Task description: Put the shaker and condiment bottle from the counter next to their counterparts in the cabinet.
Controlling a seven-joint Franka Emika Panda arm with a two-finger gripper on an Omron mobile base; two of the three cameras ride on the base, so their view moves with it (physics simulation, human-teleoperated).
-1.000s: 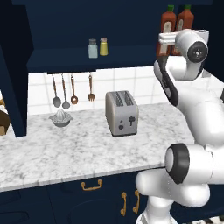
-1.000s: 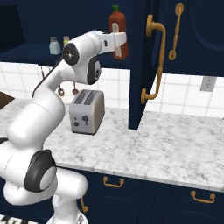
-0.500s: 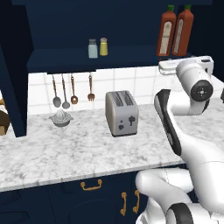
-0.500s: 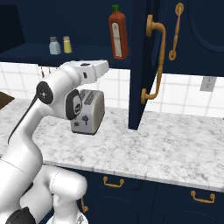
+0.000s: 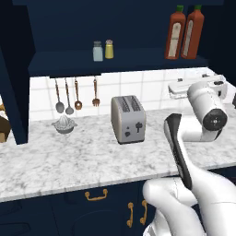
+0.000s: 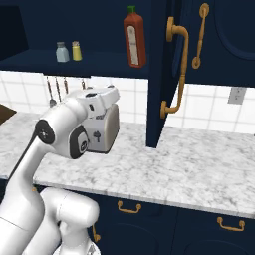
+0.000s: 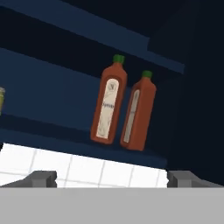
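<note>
Gaping wide, gripper (image 7: 111,178) empty, below cabinet (image 7: 52,127) shelf.

You're in a home kitchen: a marbled counter (image 5: 83,161) over navy drawers, a toaster (image 5: 128,119), hanging utensils (image 5: 76,94) on white tile, and a wall cabinet (image 5: 115,60) holding sauce bottles (image 5: 184,32).

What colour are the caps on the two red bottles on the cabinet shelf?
Green on both bottles, clearest in the hand view.

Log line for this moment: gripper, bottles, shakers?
gripper: open, empty | two red bottles side by side in cabinet | yellow shaker beside pale shaker
</note>
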